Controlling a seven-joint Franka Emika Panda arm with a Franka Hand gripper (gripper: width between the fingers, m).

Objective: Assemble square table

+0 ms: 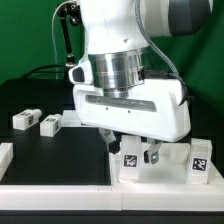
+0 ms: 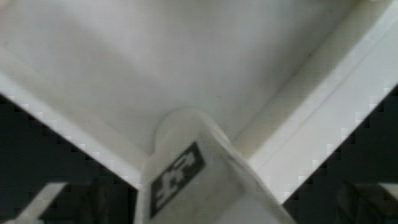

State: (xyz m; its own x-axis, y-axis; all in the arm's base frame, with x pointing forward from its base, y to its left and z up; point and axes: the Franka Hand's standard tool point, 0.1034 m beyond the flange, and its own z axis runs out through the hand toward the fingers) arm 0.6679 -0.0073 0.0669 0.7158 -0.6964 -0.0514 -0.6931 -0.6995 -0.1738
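Observation:
The white square table slab lies at the exterior view's lower right and fills most of the wrist view. A white tag-marked leg stands upright on it. My gripper is low over the slab and straddles this leg. In the wrist view the leg sits between the fingers with a dark gap on each side, so the jaws stand open around it. A second leg stands at the slab's right corner. Two loose leg blocks lie on the black table to the left.
A long white border bar runs along the table's front edge, with another white piece at the exterior view's far left. Black cables hang behind the arm.

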